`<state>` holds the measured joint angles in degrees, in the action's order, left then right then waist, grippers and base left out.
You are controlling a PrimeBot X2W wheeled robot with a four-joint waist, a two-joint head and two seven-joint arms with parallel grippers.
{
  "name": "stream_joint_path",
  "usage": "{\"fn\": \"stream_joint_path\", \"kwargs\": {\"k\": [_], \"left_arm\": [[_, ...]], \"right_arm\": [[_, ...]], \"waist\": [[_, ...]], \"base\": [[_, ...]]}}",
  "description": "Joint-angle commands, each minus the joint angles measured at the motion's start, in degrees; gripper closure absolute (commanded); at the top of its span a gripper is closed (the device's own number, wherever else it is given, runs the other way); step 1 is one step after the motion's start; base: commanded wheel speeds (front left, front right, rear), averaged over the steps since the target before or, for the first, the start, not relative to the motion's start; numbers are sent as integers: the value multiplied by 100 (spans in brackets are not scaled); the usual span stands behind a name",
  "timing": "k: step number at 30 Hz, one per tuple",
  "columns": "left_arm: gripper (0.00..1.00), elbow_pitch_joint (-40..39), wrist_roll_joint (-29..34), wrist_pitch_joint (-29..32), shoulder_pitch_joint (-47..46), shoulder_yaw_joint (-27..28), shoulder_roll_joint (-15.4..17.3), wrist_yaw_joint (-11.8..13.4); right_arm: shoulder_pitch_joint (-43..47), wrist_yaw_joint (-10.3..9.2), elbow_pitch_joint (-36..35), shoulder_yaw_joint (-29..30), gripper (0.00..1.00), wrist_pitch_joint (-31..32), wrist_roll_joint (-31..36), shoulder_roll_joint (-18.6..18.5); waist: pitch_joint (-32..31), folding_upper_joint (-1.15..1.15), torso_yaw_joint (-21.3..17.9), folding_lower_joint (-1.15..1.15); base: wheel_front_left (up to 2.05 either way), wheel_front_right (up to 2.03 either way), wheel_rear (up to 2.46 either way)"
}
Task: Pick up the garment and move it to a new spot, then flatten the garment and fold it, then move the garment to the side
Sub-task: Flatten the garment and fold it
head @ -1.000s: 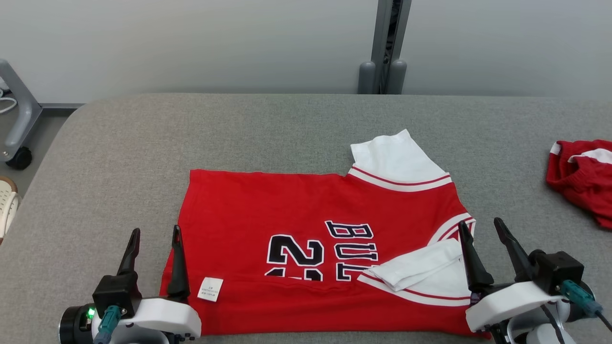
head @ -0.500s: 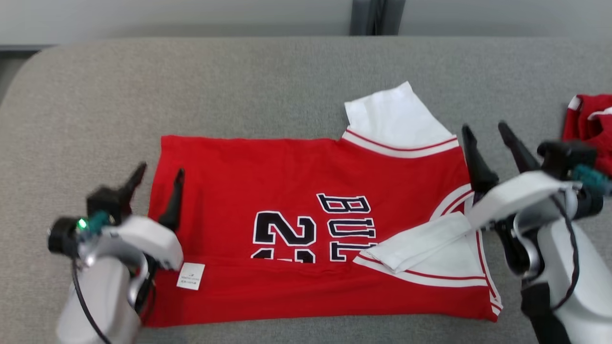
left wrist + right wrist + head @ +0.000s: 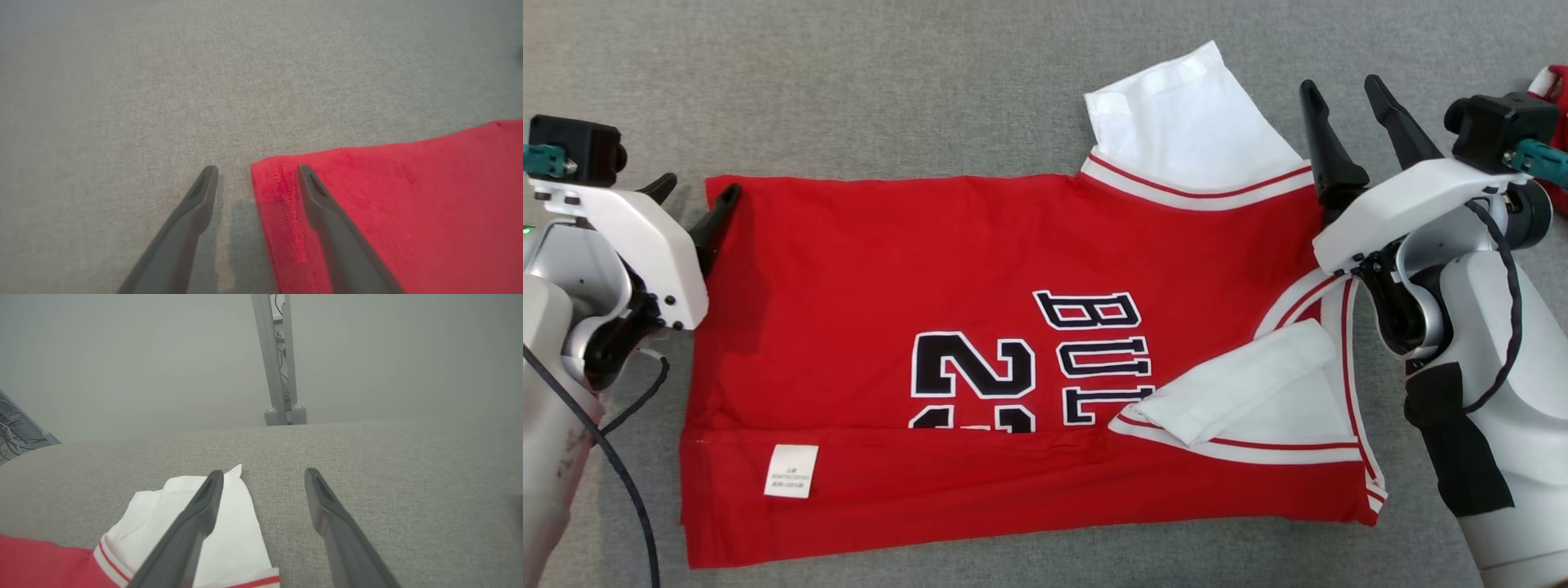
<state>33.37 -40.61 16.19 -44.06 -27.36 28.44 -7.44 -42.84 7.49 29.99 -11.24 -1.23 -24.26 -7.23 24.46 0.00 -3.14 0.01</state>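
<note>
The garment [image 3: 866,269] is a red jersey lying flat on the grey bench [image 3: 931,82], hem toward the bench's left end and sleeves toward the right end. Its near long edge is folded up over the front and covers the lower part of the black number and lettering [image 3: 1029,359]. A white care label [image 3: 791,471] shows on that folded strip, left side. The far white sleeve [image 3: 1184,122] sticks out toward the bench's far edge, and the near white sleeve [image 3: 1241,392] is folded in over the red. State of left jaws: released, holding nothing, fingers [image 3: 717,219] straddling the garment's far-left corner. The left wrist view has one finger over red cloth and the other over bare bench just off the hem; can't tell if the tips touch fabric. State of right jaws: released, empty, fingers at the garment's far-right corner by the far sleeve. The right wrist view has one finger over the white sleeve and the other over bare bench, aimed at the far edge with a grey post [image 3: 278,359] behind it. A second red garment [image 3: 1553,82] sits apart, toward the bench's right end.
</note>
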Motion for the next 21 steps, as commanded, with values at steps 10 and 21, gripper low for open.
{"fn": "stream_joint_path", "kwargs": {"k": [10,21], "left_arm": [[0,338,-792,502,-589,-517,398,-3],[0,333,-1358,770,-780,-1177,416,-4]], "right_arm": [[-474,1,455,-328,0,-286,-213,-98],[-765,1,816,-535,0,-413,-353,-180]], "waist": [[253,0,-176,-1],[277,0,-167,-1]], "base": [[0,0,0],[0,0,0]]}}
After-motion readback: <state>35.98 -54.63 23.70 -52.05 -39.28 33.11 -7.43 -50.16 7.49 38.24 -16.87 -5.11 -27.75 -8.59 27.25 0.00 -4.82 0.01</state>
